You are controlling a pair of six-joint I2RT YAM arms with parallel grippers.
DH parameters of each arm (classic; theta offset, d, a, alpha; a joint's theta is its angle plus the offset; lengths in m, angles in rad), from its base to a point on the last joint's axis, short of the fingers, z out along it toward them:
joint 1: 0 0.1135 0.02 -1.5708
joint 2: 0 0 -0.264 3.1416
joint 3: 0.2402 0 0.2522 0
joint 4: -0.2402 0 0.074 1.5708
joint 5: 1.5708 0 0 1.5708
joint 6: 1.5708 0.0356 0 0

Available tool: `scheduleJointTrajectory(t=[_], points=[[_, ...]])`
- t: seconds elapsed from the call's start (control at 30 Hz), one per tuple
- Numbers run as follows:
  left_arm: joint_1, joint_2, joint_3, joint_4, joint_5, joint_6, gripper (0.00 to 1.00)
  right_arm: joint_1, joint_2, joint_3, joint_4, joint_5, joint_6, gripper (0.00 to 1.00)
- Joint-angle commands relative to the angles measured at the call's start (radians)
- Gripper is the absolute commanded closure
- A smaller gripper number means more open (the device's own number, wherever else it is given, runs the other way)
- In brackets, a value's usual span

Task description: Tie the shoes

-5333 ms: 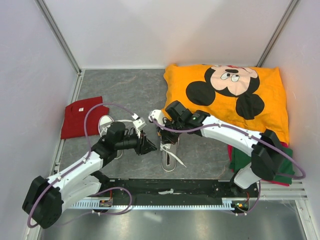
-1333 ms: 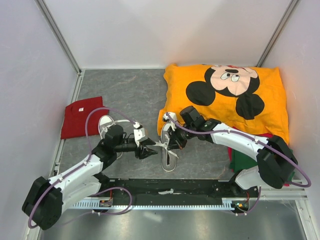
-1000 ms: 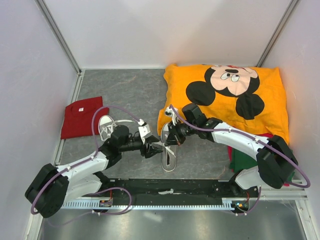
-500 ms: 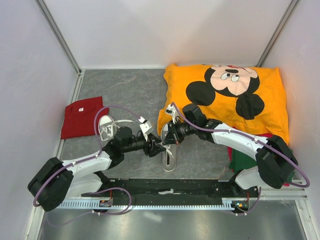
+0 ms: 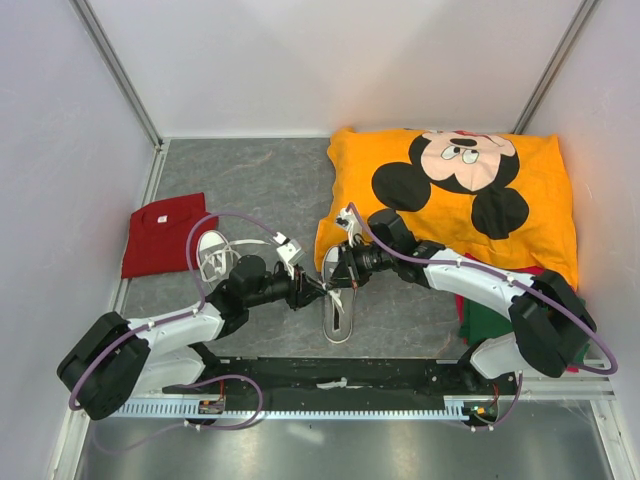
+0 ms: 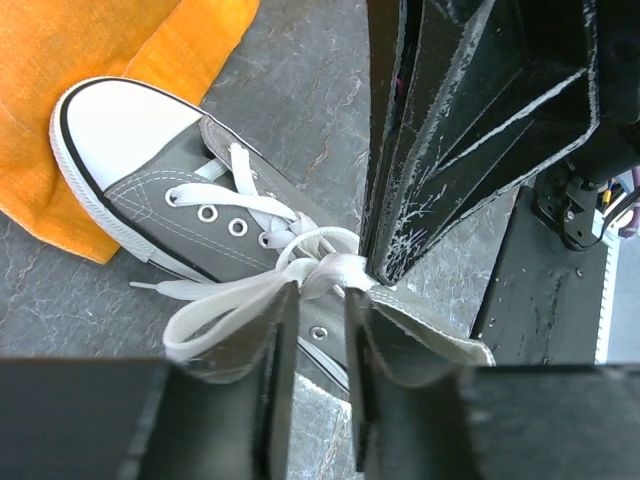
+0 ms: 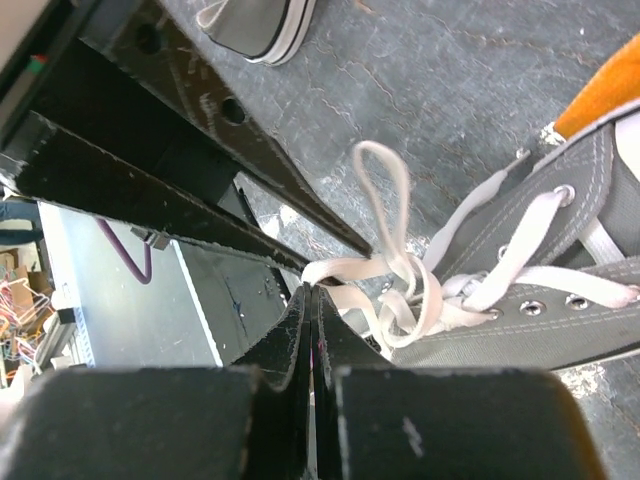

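Two robot arms meet over one of the shoes [image 5: 338,318], which lies on the grey worktop [image 5: 260,180] w/ its white toe cap [image 6: 110,120] on the edge of an orange Mickey Mouse cushion [image 5: 540,180]. The other shoe [image 5: 211,252] sits well apart to the L, near a red cloth [image 5: 160,235].

The L fingers [image 6: 282,340] are drawn nearly together, w/ a flat band of the laces [image 6: 300,250] running in btw. their tips. The R fingers [image 7: 310,310] are pressed tight, nipping a strand at the knot. One small loop [image 7: 385,185] stands free above it. The two sets of tips are almost touching.

Judged as mid-knot, w/ the bow not yet drawn snug.

Risks from here:
- Nothing pins the shoe down, so a firm outward pull could drag or roll it instead of tightening the knot.
- The L hold looks light, and the lace may slide out under tension.
- An uneven pull could draw the loop through and undo the bow.
- The tips are so close that the fingers could knock each other.
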Motion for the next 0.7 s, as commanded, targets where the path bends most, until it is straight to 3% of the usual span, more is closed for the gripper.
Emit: scheduleJointTrajectory(t=[0.0,0.03,0.17,0.57,0.67], points=[[-0.002,-0.012,-0.004,0.048,-0.003,-0.015,0.73,-0.009,-0.013,-0.016,0.047,-0.001,0.039,1.0],[-0.002,-0.015,-0.004,0.05,0.003,-0.015,0.73,-0.012,-0.011,-0.018,0.047,0.002,0.045,1.0],[-0.005,-0.029,-0.011,0.05,0.023,-0.022,0.4,-0.027,-0.016,-0.033,0.09,0.012,0.082,1.0],[-0.028,0.005,0.002,0.097,-0.004,-0.052,0.37,-0.044,-0.046,-0.122,0.234,-0.002,0.241,1.0],[-0.028,0.019,0.009,0.094,-0.035,-0.068,0.41,-0.046,-0.046,-0.142,0.269,-0.014,0.275,1.0]])
